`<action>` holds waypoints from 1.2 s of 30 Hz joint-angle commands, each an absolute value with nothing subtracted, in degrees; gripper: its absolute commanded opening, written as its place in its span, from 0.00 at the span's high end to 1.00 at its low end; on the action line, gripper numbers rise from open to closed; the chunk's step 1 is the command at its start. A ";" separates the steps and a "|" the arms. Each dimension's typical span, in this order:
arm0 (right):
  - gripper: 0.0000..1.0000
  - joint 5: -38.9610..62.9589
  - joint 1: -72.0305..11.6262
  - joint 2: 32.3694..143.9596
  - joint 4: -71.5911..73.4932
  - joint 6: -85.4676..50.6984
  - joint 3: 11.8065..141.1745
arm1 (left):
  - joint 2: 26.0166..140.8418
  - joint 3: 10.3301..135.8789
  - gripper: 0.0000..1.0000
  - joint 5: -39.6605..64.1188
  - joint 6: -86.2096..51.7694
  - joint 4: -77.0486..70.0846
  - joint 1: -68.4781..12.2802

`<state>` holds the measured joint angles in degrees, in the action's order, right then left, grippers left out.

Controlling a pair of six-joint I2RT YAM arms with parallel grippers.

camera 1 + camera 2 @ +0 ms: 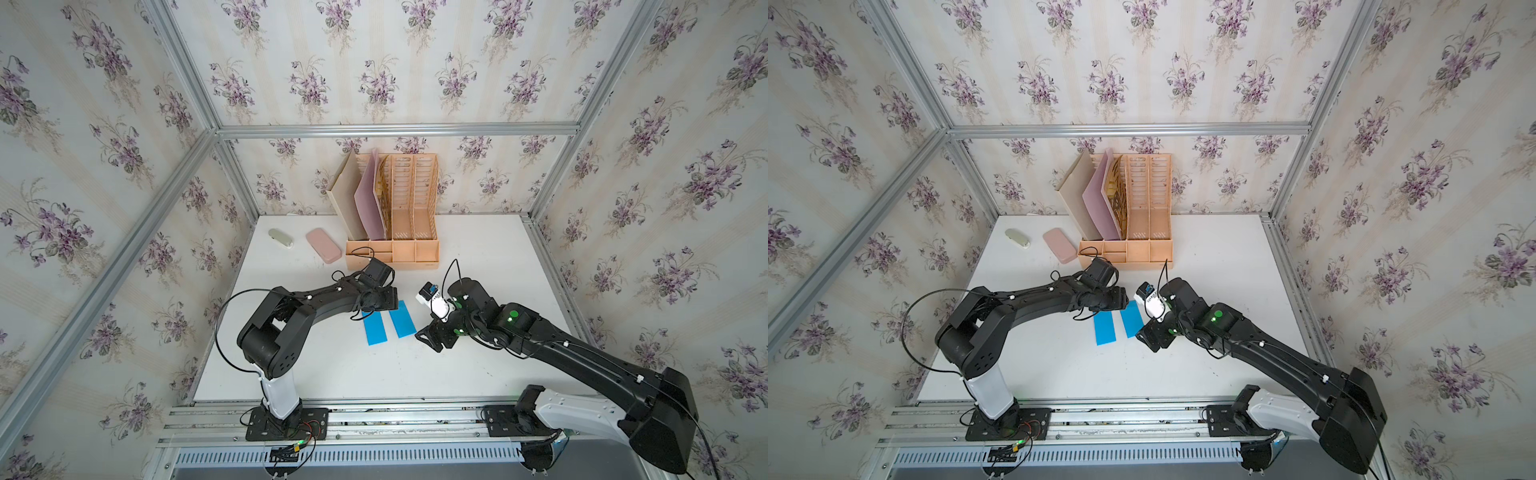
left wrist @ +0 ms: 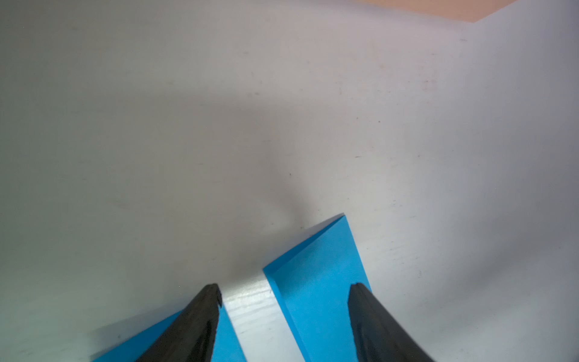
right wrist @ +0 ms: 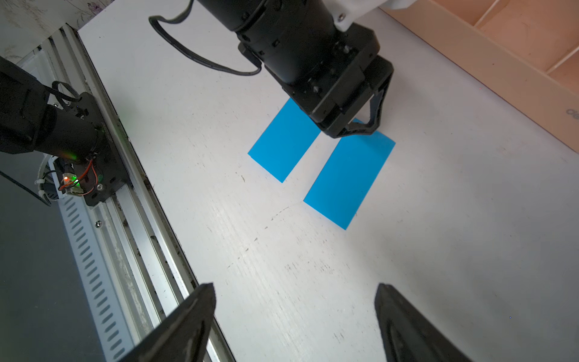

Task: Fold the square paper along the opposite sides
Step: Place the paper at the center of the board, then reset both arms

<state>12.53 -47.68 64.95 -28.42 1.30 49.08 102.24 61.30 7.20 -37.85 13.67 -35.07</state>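
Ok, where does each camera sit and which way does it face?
Top views: high at the front, looking down on the table; left arm, right arm show.
Left wrist: looks down past the open left pincer onto the blue paper.
Right wrist: looks past the open right pincer toward that paper.
All share the paper.

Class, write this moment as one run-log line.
paper: two blue flaps down, white strip between | left gripper: open, over paper | right gripper: open, beside paper

The paper (image 1: pixel 376 327) lies flat, blue flaps folded inward.
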 commanded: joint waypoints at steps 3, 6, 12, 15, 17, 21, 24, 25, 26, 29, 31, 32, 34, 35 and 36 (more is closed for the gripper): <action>0.10 11.00 -47.73 65.00 -25.86 0.44 48.48 | 95.74 61.15 0.30 -0.46 -33.20 16.02 -35.01; 0.01 7.32 -47.72 64.78 -22.66 -0.27 47.57 | 87.16 58.53 0.29 -8.23 -29.12 14.89 -35.01; 0.00 -0.13 -44.95 65.44 -8.78 -3.39 43.38 | 65.12 47.34 0.13 -27.75 -14.95 6.19 -34.70; 0.00 -0.64 -40.53 67.03 -0.31 -5.96 40.93 | 58.92 43.05 0.05 -35.08 -8.35 2.72 -34.06; 0.00 -2.01 -37.93 68.21 4.45 -7.27 39.43 | 56.34 41.71 0.04 -37.17 -3.52 2.58 -33.75; 0.00 -10.77 -35.18 68.68 14.38 -4.83 35.01 | 53.62 35.68 0.05 -39.88 4.42 -4.92 -31.68; 0.00 -14.91 -33.13 66.56 23.66 -0.98 29.59 | 53.90 28.53 0.05 -39.93 10.65 -17.66 -28.78; 0.00 -16.11 -32.74 65.84 27.54 0.99 27.19 | 54.60 26.20 0.05 -39.63 11.39 -22.60 -27.71; 0.00 -17.38 -32.23 64.96 32.14 3.92 24.62 | 56.03 23.18 0.05 -38.17 12.21 -28.73 -26.13; 0.00 -18.86 -27.46 63.69 40.02 8.45 19.59 | 63.10 17.93 0.05 -35.46 12.63 -43.50 -22.20; 0.00 -18.06 -23.42 63.41 42.49 7.41 17.75 | 69.41 17.15 0.05 -31.38 12.18 -50.17 -19.87; 0.00 -17.17 -21.44 63.61 44.63 6.64 16.62 | 73.72 17.86 0.05 -29.52 14.81 -52.17 -19.24; 0.00 -16.18 -18.34 64.81 49.52 5.97 14.37 | 82.32 19.39 0.04 -31.69 16.68 -57.09 -18.86; 0.00 -16.05 -17.18 65.94 52.51 5.97 13.18 | 86.67 19.34 0.04 -32.14 17.21 -61.95 -18.34; 0.00 -16.04 -16.06 67.45 55.61 5.93 12.10 | 90.14 19.45 0.03 -32.24 17.51 -64.97 -18.22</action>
<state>-16.40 -18.24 65.56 43.81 5.15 13.93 83.42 19.09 -32.67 14.00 -49.01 -18.92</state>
